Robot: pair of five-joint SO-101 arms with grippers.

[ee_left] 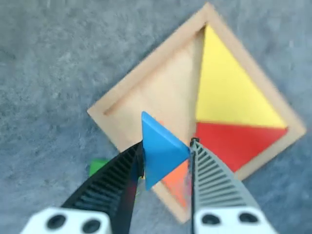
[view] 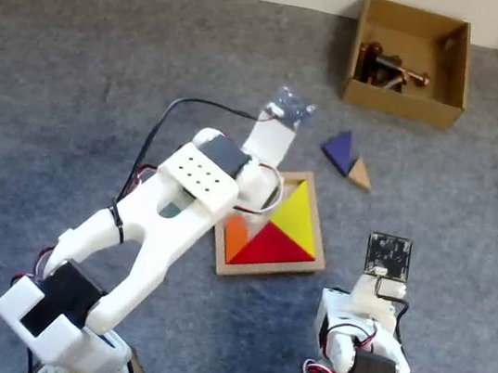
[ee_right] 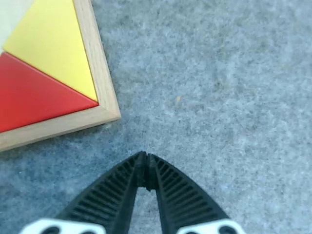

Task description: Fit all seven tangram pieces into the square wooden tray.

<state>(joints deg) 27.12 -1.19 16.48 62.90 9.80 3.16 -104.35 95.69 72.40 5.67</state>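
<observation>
Left pincer (ee_left: pixel 166 144) clamped on blue triangle (ee_left: pixel 158 134) above square wooden tray (ee_left: pixel 165 92), orange piece (ee_left: pixel 178 183), red piece (ee_left: pixel 234 141), yellow piece (ee_left: pixel 229 83) seated inside, dark blue triangle (view: pixel 338 149) touching tan triangle (view: pixel 360 173) on tabletop (view: pixel 59 74) beyond, right pincer (ee_right: pixel 146 158) closed, empty, near tray corner.

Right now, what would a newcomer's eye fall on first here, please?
The left hand, shut on a blue triangle, hangs over the tray. A yellow triangle and a red triangle lie side by side in the tray. The right hand is shut above carpet by the tray's corner.
</observation>
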